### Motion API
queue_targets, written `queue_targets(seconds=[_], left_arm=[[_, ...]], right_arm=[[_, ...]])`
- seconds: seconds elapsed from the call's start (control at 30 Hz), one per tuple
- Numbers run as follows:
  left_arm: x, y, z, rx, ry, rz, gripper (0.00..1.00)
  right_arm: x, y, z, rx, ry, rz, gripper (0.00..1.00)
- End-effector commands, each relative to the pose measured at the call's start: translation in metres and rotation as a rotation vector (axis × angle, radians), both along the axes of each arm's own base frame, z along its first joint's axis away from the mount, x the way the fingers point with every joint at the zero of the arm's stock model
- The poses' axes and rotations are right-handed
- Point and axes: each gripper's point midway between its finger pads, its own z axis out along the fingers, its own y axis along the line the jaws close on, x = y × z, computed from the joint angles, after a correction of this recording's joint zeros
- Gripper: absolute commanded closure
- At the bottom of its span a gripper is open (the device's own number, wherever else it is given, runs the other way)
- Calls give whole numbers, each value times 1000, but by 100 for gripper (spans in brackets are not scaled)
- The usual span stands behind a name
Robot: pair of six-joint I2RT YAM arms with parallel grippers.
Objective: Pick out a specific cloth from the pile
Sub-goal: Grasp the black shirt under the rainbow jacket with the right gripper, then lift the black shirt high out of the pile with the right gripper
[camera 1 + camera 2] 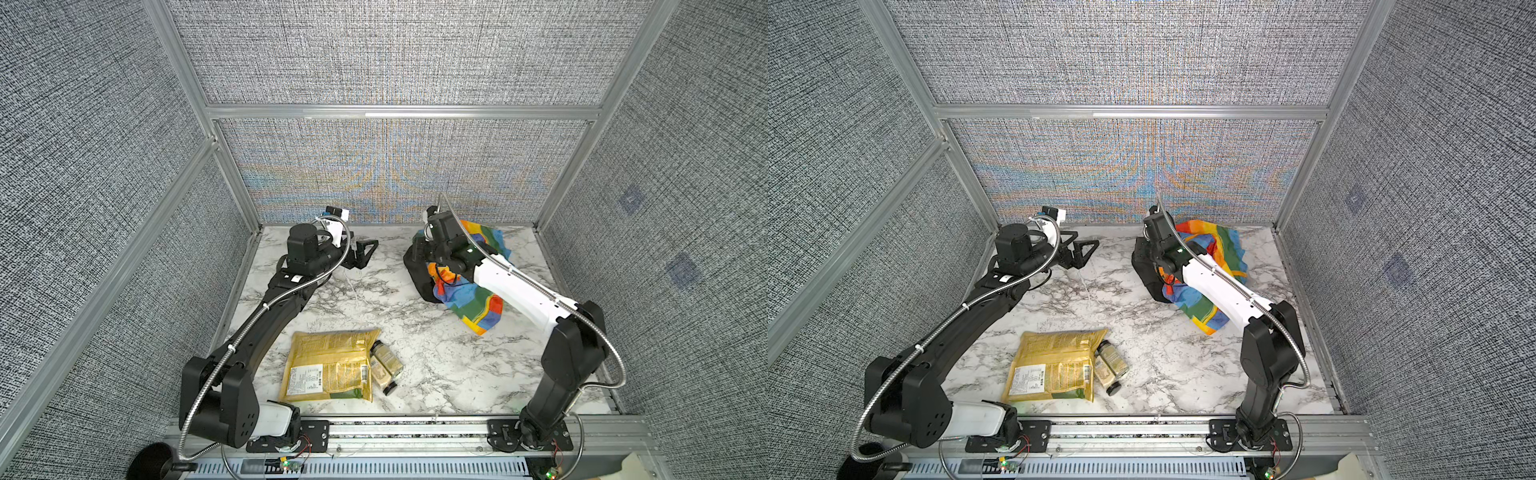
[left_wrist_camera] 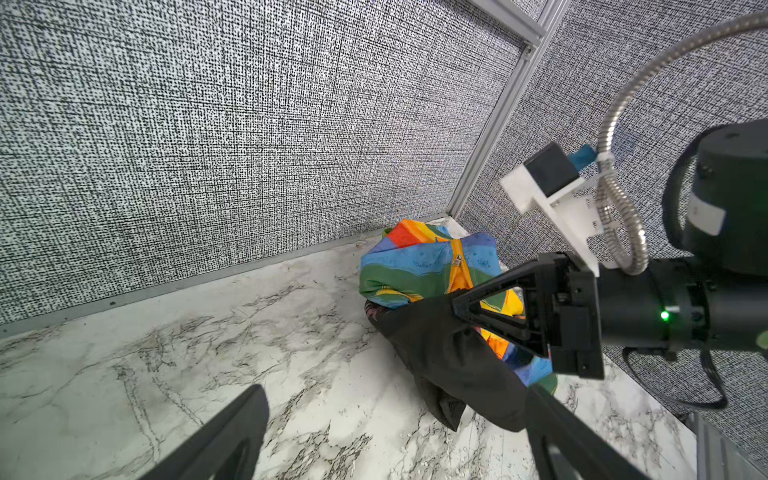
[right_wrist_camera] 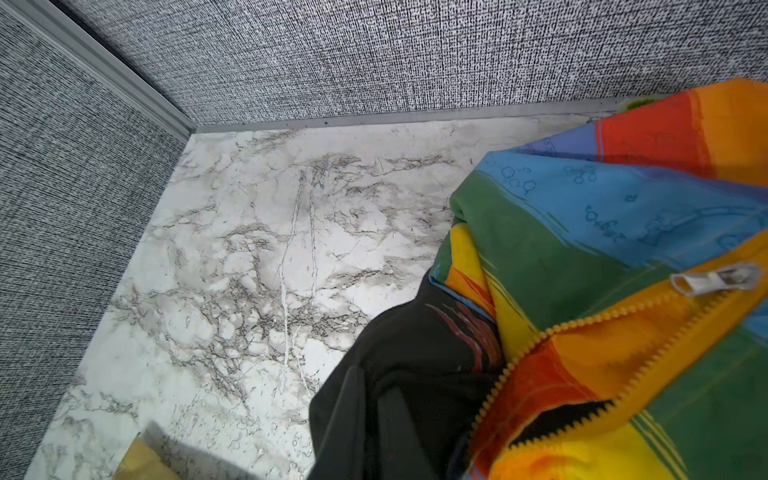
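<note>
Marble tabletop, grey panel walls | right gripper clamped on black cloth at pile's left edge | left gripper spread wide, holding nothing, well apart

We see our right gripper closed down on the black cloth at the far right, beside the rainbow cloth. Our left gripper hangs open, far left.

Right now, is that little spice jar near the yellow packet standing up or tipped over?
Tipped over. In both top views the spice jar lies on its side on the marble table, against the yellow packet.
</note>
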Motion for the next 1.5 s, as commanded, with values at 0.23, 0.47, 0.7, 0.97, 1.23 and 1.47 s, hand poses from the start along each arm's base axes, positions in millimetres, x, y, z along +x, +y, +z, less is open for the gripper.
queue_targets(seconds=[0.23, 0.47, 0.7, 0.97, 1.23, 1.47], left_arm=[[-1, -6, 6, -26, -30, -37, 1], [-1, -6, 6, -24, -33, -38, 1], [-2, -6, 6, -25, -35, -39, 1], [-4, -6, 10, -28, -45, -41, 1], [-6, 1, 24, -79, -54, -47, 1], [1, 45, 46, -199, -78, -32, 1]], right_arm=[[6, -19, 63, 194, -116, -10, 92], [4, -36, 86, 249, -162, -34, 92], [-4, -48, 115, 346, -211, -37, 92], [-18, -68, 151, 353, -291, -75, 94], [-40, -68, 206, 412, -403, -3, 96], [-61, -50, 258, 507, -484, 150, 96]])
